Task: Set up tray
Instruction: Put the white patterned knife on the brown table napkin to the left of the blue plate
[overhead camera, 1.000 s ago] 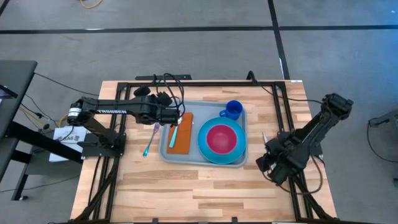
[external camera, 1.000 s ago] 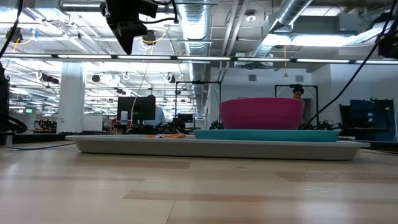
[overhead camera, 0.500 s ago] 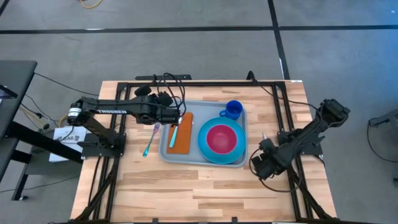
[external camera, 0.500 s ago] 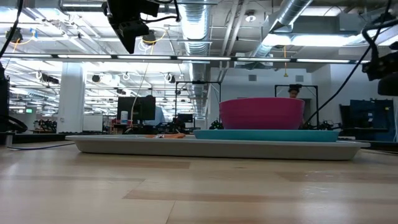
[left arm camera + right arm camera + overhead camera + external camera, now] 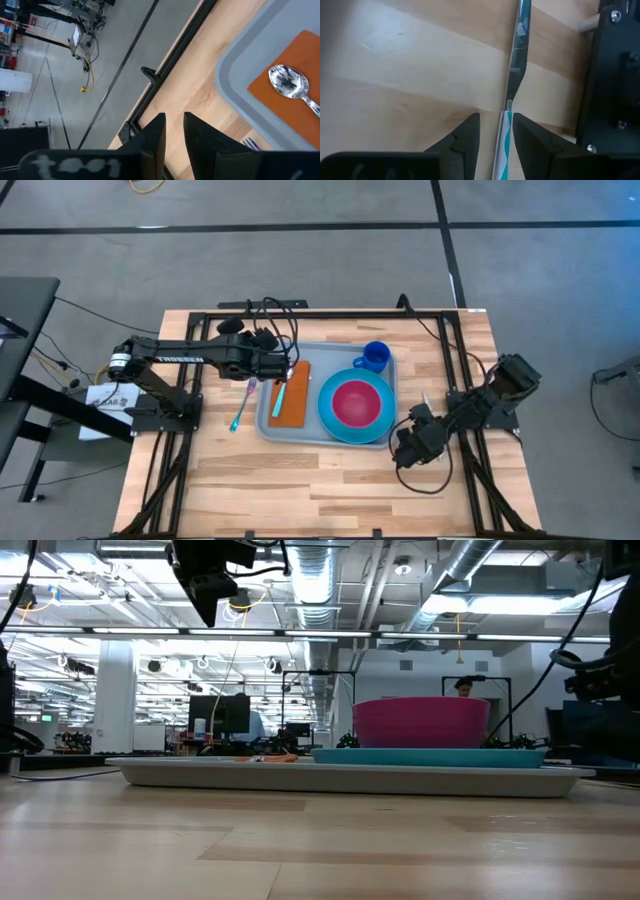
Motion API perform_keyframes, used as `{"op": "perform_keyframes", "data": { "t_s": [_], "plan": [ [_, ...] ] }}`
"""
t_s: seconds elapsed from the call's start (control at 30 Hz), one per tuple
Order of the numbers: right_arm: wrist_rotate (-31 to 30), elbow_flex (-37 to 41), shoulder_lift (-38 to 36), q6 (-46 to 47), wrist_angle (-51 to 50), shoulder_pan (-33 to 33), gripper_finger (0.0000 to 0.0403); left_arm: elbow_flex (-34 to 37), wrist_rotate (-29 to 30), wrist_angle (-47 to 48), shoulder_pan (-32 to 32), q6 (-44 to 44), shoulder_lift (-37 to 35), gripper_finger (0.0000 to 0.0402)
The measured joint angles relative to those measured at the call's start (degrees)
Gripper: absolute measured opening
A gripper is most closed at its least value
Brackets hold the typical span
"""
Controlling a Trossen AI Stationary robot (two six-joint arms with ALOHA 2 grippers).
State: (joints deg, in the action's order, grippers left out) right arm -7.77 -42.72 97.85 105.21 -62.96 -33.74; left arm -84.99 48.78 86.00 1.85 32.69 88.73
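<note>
The light grey-blue tray (image 5: pixel 330 435) lies mid-table. On it are an orange napkin (image 5: pixel 291 395) with a spoon (image 5: pixel 290 82) lying on top, a light-blue plate (image 5: pixel 330 415) carrying a pink bowl (image 5: pixel 357 402), and a blue cup (image 5: pixel 375 357). My left gripper (image 5: pixel 174 120) hangs open above the tray's far left corner, with nothing between its fingers. My right gripper (image 5: pixel 495 120) is low over the table, right of the tray. It is open, its fingers on either side of the teal handle (image 5: pixel 504 137) of a knife (image 5: pixel 516 60) lying flat on the wood. In the high view that gripper (image 5: pixel 405 448) hides all but the tip of the knife's blade.
A fork (image 5: pixel 240 405) lies on the table just left of the tray. A black metal frame (image 5: pixel 615 75) with a wooden peg (image 5: pixel 587 22) stands close beside the knife. The wood in front of the tray, toward the near edge, is bare.
My right gripper has come down toward the table and moved left toward the tray's right edge, tipping more steeply downward. It now shows at the right edge of the low view.
</note>
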Motion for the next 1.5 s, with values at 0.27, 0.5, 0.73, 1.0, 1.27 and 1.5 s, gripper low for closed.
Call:
{"op": "perform_keyframes", "data": {
  "t_s": [0.27,0.5,0.73,1.0,1.27,1.5],
  "plan": [
    [-0.2,1.19,0.32,9.19,-5.86,-1.46,0.0105,0.0,-1.03,0.07,0.0,-0.77,0.0,0.0059],
    [-2.1,4.44,0.39,12.53,0.84,-4.9,0.0074,0.0,-1.03,0.24,0.0,-0.79,0.0,0.0059],
    [-10.14,0.38,-2.09,24.46,-7.07,-10.34,0.0056,0.0,-1.09,0.24,0.0,-0.77,0.0,0.0059],
    [-12.98,2.01,3.89,22.13,-8.3,-4.56,0.0017,0.0,-1.9,-0.02,0.0,-0.65,0.0,0.0059],
    [-13.86,1.08,13.79,22.16,-9.09,6.95,0.0002,0.0,-2.42,-0.98,0.0,-0.61,0.0,0.0059],
    [-14.09,0.9,16.1,22.59,-8.01,10.14,0.0001,0.0,-2.43,-1.04,-0.02,-1.69,0.0,0.0059]
  ]
}}
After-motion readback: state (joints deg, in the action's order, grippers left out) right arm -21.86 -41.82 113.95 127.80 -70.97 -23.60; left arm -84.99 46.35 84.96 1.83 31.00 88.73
